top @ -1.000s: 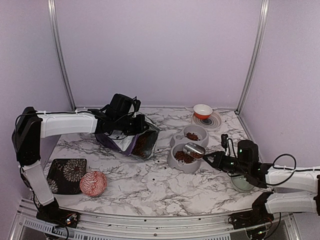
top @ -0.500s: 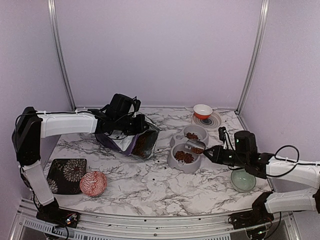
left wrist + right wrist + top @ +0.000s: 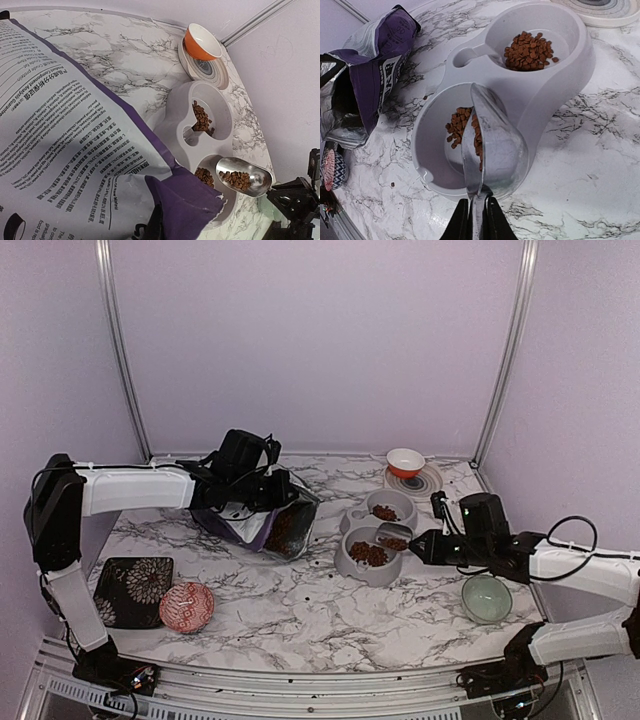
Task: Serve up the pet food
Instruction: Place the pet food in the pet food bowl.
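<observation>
— Where is the pet food found?
— Brown kibble is heaped in the far bowl of the grey feeder. More is spread in the near bowl, and some is carried in the metal scoop, which is held over that near bowl.
— How is the scoop gripped?
— Its handle is pinched between the fingers of the right gripper.
— And the left gripper?
— It is clenched, seemingly on the top edge of the purple bag; the pinch itself is hidden by the bag. The bag is tipped open toward the feeder, and kibble is seen inside.
— What else is laid out?
— An orange bowl is set on a round plate behind the feeder.
</observation>
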Controlling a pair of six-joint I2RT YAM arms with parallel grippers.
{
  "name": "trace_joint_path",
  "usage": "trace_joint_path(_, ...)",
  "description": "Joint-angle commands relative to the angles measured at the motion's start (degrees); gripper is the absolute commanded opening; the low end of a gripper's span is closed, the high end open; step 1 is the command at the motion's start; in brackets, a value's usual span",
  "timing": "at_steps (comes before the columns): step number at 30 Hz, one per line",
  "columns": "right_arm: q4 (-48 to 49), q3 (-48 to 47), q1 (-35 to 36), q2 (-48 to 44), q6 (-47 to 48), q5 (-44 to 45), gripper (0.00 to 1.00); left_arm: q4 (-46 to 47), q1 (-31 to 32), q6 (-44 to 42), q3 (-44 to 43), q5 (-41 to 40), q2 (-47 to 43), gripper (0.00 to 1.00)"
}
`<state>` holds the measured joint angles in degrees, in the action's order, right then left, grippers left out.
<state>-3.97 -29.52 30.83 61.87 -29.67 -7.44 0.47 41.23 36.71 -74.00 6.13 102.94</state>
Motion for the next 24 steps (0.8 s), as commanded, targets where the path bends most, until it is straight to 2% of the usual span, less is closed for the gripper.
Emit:
trace_joint_path(1,-3.8,-4.4,-0.4,1.1,3.6,2.1,0.00,5.6,-1.0,0.2,0.8,-0.6,-0.9,0.00)
trace_joint_path(24,-10.7,-9.3,2.1,2.6,6.4,5.9,0.00,8.0,-1.0,0.7,2.1,-0.5,-1.2,0.00)
